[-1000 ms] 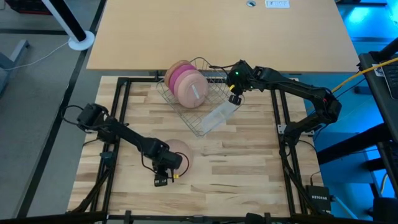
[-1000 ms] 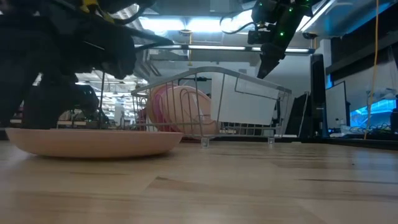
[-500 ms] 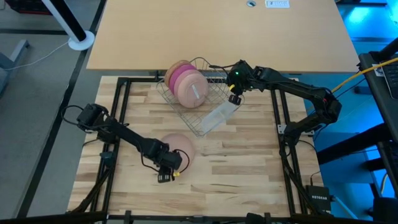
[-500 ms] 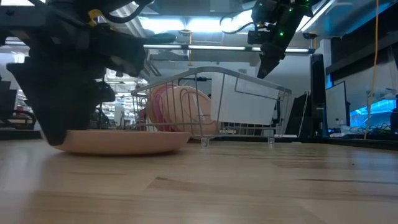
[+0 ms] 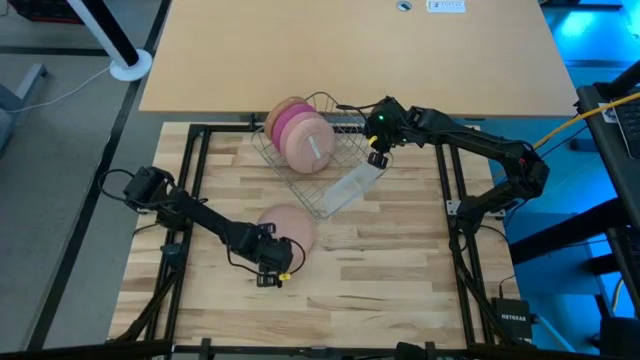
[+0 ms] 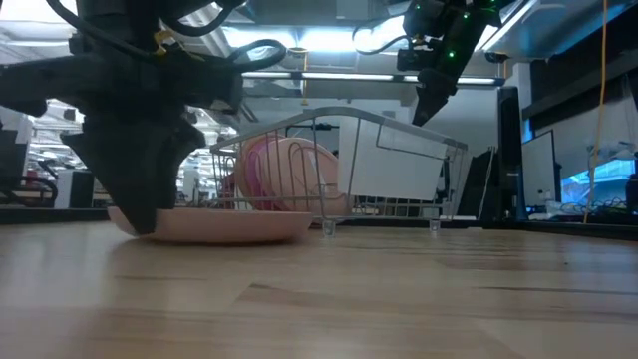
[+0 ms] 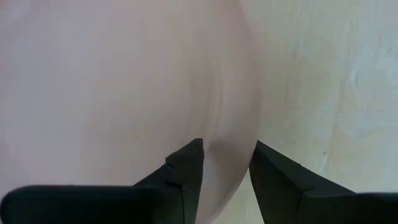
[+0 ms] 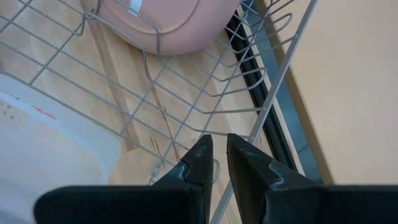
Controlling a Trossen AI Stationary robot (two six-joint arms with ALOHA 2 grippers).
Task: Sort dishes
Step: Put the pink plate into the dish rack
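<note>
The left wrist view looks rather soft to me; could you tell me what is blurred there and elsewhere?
Left wrist view: the pale plate fills the frame, blurred. Low view: the left gripper is a dark silhouette against bright ceiling lights. High view: blue glow along the right edge.

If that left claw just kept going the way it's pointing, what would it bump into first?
Most likely the pale pink plate lying on the wooden table. The left gripper has its two fingers on either side of the plate's rim, so the rim comes first.

Even overhead light, blue glow at right; backlit low view silhouettes arms.
</note>
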